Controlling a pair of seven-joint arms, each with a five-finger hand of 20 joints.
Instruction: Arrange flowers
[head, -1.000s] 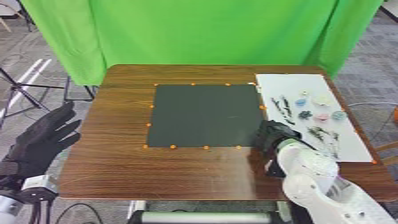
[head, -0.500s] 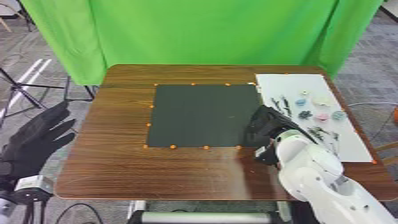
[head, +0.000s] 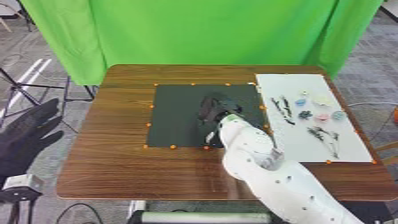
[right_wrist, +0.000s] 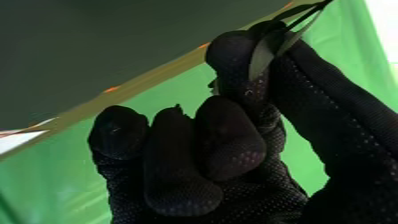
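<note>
Right hand (head: 216, 106), mid-frame over the black mat (head: 178, 117), has a sprig (right_wrist: 260, 59) pinched! Left hand (head: 24, 142), lower left, fingers straight. And over at right, flowers (head: 322, 101) and stems (head: 287, 111) on the white sheet (head: 293, 85)!

Right hand (head: 220, 106) pinches, left hand (head: 22, 142) lies open

The right arm (head: 271, 177) slants across the worktop (head: 107, 165) from the near edge's right part, its hand over the middle. Thumb (right_wrist: 324, 95) and a finger (right_wrist: 235, 55) meet at their tips; other fingers curl. The left hand is outside the left edge, fingers straight and spread.
</note>
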